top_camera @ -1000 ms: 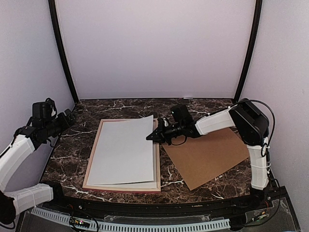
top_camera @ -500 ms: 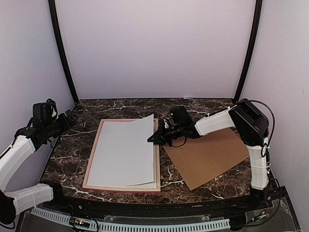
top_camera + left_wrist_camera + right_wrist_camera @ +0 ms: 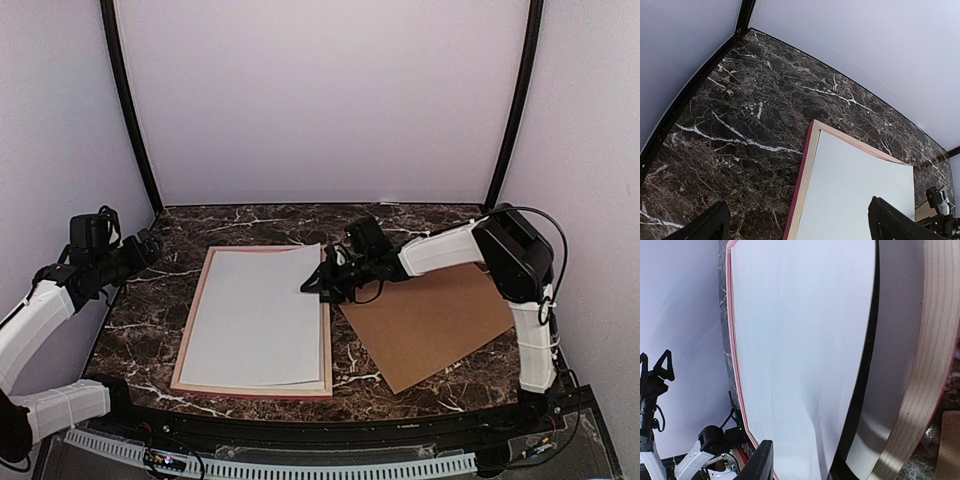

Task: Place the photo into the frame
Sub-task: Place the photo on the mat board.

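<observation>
- Right gripper [image 3: 322,284] sits low over the frame's right rail, toward its far right corner, with its tips at the right edge of the photo [image 3: 255,315]. Its jaws are parted, not clamped on the sheet.
- Left gripper [image 3: 148,247] hangs above the left edge of the tabletop [image 3: 140,330], well apart from the frame. Its jaws are spread wide and hold nothing.
- Nearest the arms' bases, the frame [image 3: 803,180] lies flat, left of the tabletop's middle, with its near rail close to the near edge. Pale wood faces up and pink-red shows along its outer sides.
- The photo lies inside the frame, blank white side up, covering nearly the whole opening. Its right edge stands slightly off what is beneath, with a dark shadow under it. A strip of a white surface shows between that edge and the right rail.
- A brown backing board [image 3: 430,325] lies flat to the right, turned at an angle, with its left corner just beside the frame's right rail under the right arm.
- Pale walls and two black corner posts stand behind the far edge.
</observation>
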Controlling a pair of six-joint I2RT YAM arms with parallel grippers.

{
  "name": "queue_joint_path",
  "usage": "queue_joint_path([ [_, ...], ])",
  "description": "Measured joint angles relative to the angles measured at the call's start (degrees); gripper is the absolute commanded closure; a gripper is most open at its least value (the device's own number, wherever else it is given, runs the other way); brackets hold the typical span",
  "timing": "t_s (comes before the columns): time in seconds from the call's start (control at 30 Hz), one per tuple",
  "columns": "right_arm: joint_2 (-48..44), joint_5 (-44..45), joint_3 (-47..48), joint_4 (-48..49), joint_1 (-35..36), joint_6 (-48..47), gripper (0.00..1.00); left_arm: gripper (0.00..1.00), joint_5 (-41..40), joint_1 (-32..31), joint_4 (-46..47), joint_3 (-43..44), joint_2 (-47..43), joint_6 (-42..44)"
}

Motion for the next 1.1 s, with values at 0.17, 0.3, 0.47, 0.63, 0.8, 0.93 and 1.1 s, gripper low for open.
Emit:
queue_joint_path([
  [0.17,0.0,1.99,3.02,-4.55,0.22,-2.91,0.55,0.01,0.24,0.02,0.59,-0.28,0.11,-0.02],
  [0.3,0.0,4.28,5.66,-9.46,0.28,-6.08,0.51,0.01,1.33,0.02,0.59,-0.81,0.24,-0.04],
  [0.47,0.0,7.06,7.39,-14.45,0.37,-9.03,0.49,0.01,2.32,0.02,0.61,-0.85,0.59,-0.04],
  [0.63,-0.07,10.47,8.7,-19.34,0.57,-12.09,0.48,0.01,3.02,0.02,0.68,-0.85,0.83,-0.02],
  [0.8,-1.57,15.72,9.7,-23.61,0.57,-15.54,0.47,0.01,4.31,0.02,1.49,-0.85,1.53,-0.02],
  [0.93,-4.28,20.48,9.6,-26.75,0.5,-18.14,0.46,0.01,6.05,0.02,2.25,-1.18,1.73,-0.02],
  [1.1,-11.32,27.45,4.46,-28.24,0.0,-20.59,0.44,0.01,10.25,0.0,4.02,-1.53,2.43,0.04],
])
